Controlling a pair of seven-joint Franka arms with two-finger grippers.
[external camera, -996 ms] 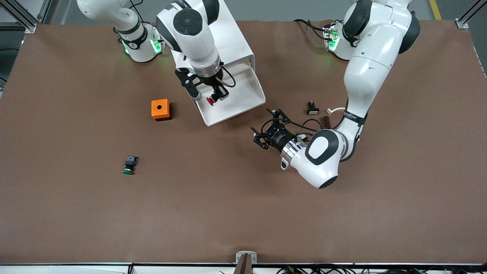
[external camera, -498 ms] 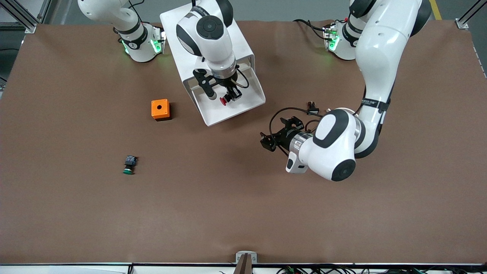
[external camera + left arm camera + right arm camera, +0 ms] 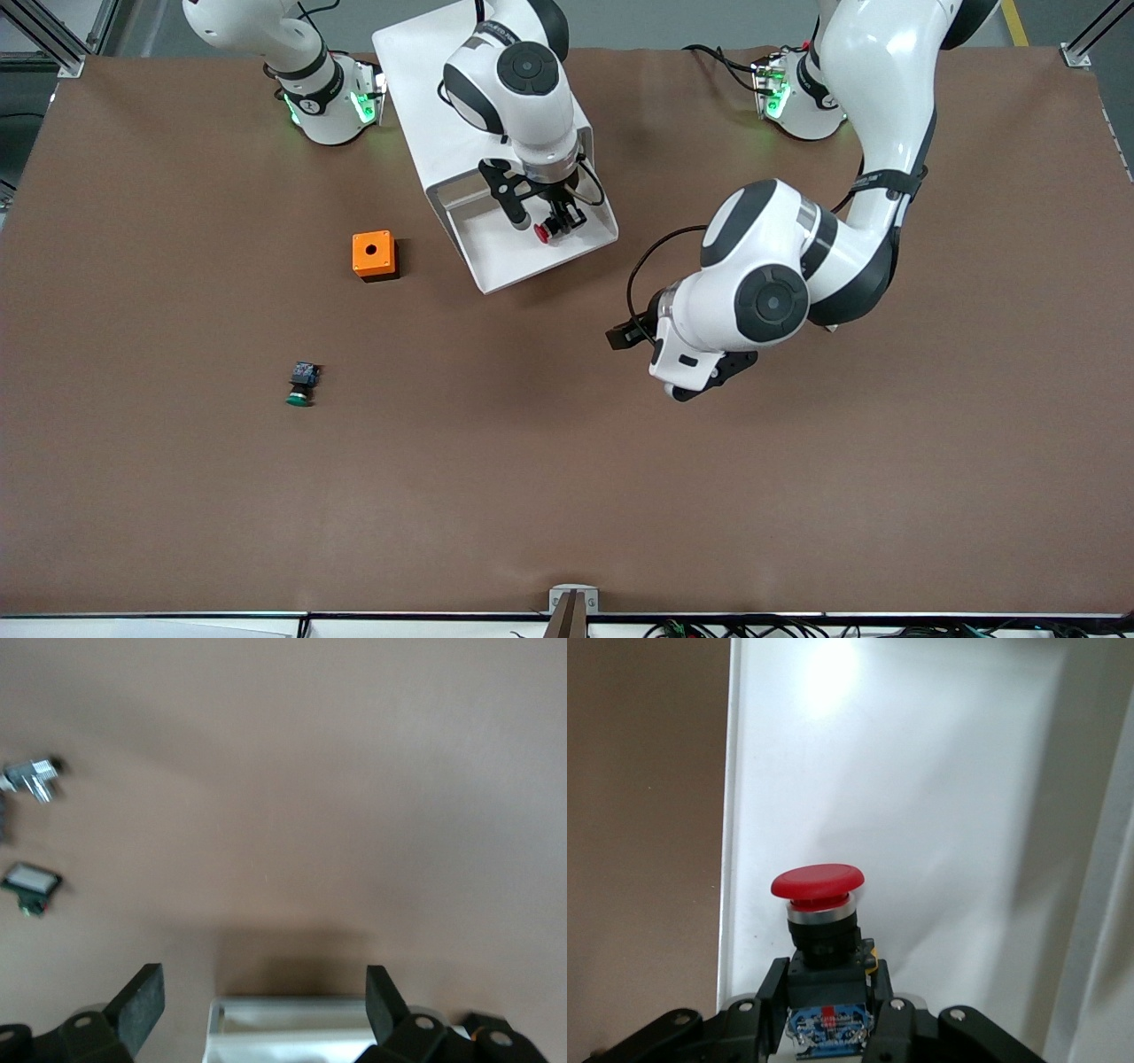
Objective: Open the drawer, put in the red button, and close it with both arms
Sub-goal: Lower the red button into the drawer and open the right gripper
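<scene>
White arms, black joint bands, green base lights.

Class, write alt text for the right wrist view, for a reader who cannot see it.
The right gripper is shut on the red button, holding it by its black body with the red cap pointing away from the camera, over the white floor of the open drawer. A strip of brown table shows past the drawer's edge.

Even overhead light, soft shadows under the arms, glare on the drawer, left wrist view blurred
</scene>
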